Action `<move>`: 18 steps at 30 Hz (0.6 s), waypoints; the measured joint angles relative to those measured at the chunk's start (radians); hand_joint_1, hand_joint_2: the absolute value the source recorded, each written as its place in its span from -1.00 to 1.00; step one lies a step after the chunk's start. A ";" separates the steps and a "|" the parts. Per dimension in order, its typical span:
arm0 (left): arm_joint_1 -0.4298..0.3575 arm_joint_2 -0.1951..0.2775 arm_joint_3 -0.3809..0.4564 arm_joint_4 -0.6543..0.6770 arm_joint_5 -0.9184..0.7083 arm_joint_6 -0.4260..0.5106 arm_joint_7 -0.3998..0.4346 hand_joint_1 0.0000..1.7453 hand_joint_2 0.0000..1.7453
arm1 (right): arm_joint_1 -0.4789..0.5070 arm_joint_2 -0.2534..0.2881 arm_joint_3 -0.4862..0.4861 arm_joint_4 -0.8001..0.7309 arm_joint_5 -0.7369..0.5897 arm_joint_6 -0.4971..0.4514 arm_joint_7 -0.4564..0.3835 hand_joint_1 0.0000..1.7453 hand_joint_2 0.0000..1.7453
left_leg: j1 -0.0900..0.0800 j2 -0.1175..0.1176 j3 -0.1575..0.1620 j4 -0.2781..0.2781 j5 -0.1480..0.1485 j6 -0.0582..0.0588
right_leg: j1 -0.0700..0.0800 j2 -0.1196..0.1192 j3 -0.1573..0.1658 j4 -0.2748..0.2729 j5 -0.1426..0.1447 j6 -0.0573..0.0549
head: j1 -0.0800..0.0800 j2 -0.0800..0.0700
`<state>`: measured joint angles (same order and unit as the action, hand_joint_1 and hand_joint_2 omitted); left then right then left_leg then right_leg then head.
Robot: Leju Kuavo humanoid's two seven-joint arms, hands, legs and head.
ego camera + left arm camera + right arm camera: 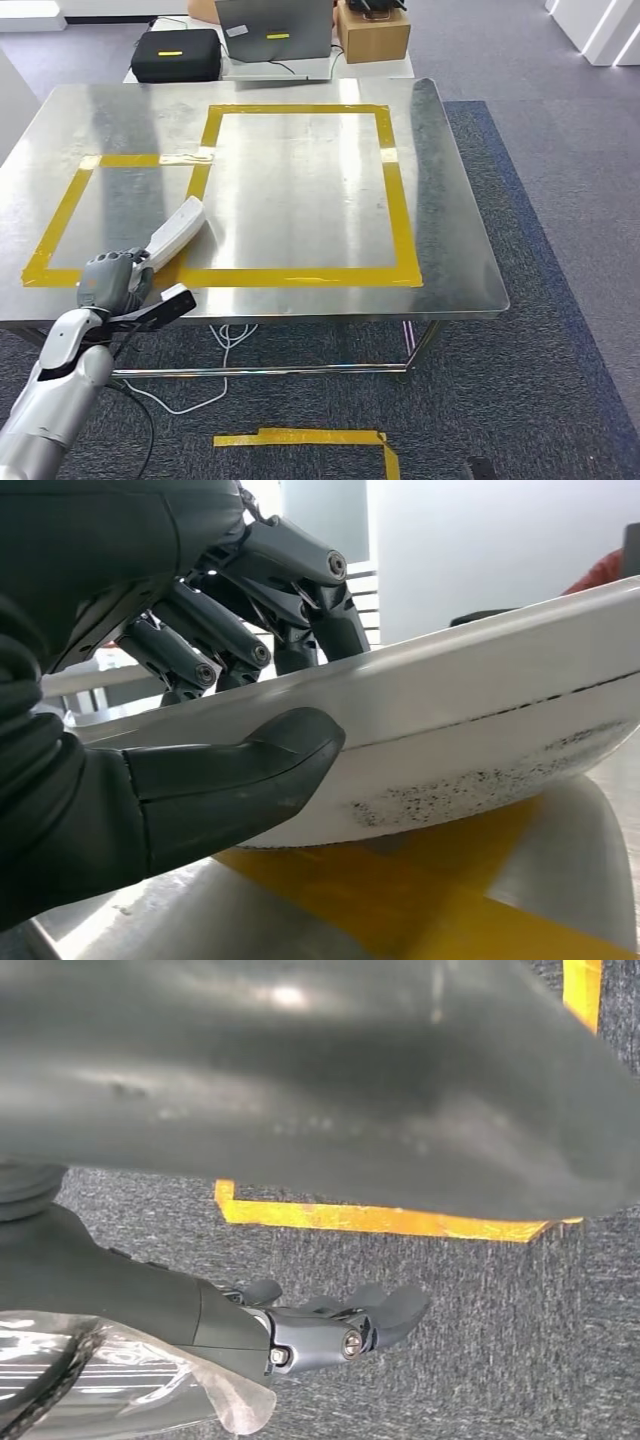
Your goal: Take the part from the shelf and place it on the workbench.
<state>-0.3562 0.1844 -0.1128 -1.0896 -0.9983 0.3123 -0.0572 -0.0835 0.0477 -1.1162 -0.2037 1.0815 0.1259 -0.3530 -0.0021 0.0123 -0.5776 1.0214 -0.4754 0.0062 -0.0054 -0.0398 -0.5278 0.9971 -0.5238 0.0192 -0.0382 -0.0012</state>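
At the workbench's (453,250) near left edge, my left hand (113,282) clamps the white part (175,232) over yellow tape (302,277); my right hand (332,1325) hangs loosely open above carpet.

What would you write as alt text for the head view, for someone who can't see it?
The left robot hand grips one end of a long white part, which lies angled across the yellow tape near the front left of a steel workbench. The tape marks two rectangles on the bench. Behind it sit a black case, a laptop and a cardboard box.
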 joint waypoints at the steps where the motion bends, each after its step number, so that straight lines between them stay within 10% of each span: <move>1: -0.003 -0.004 -0.011 0.002 -0.001 -0.001 0.001 1.00 1.00 | 0.000 0.000 0.000 0.000 0.000 0.000 0.000 -1.00 -1.00 | 0.000 0.000 0.000 0.000 0.000 0.000 | 0.000 0.000 0.000 0.000 0.000 0.000 | 0.000 0.000; 18: -0.057 -0.015 -0.114 0.054 -0.048 -0.020 0.073 1.00 1.00 | -0.002 0.000 -0.002 0.000 -0.012 0.008 0.009 -1.00 -1.00 | 0.000 0.001 0.000 -0.001 0.000 0.000 | 0.001 0.001 0.000 0.000 0.000 0.000 | 0.000 0.000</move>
<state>-0.4136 0.1693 -0.2271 -1.0356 -1.0466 0.2928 0.0155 -0.0850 0.0477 -1.1178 -0.2037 1.0697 0.1337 -0.3444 -0.0016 0.0134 -0.5774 1.0208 -0.4753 0.0063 -0.0048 -0.0391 -0.5279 0.9974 -0.5239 0.0192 -0.0382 -0.0012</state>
